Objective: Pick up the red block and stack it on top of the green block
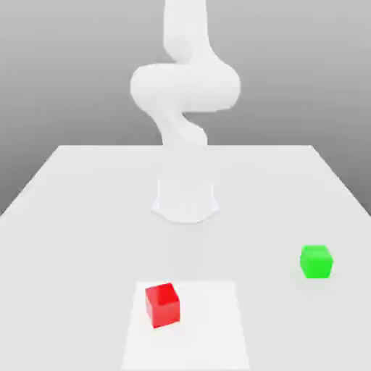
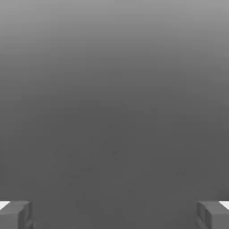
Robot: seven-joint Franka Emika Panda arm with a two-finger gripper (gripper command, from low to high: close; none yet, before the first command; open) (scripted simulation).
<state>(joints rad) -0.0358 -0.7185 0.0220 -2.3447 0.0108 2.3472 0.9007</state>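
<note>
The red block (image 1: 162, 304) is a small bright cube near the table's front, a little toward the exterior view's left. The green block (image 1: 317, 261) is a cube of about the same size, resting apart from it toward the exterior view's right and slightly farther back. In the hand view my gripper (image 2: 114, 215) stands open, its two grey fingertips (image 2: 15, 214) set wide apart with nothing between them and only a plain grey backdrop beyond. The white arm (image 1: 185, 87) rises behind both blocks at the table's back middle.
The white table (image 1: 72, 217) spreads wide around the blocks. A paler square patch (image 1: 210, 326) lies under the red block at the front. The arm's round base (image 1: 185, 199) sits mid-table behind the blocks.
</note>
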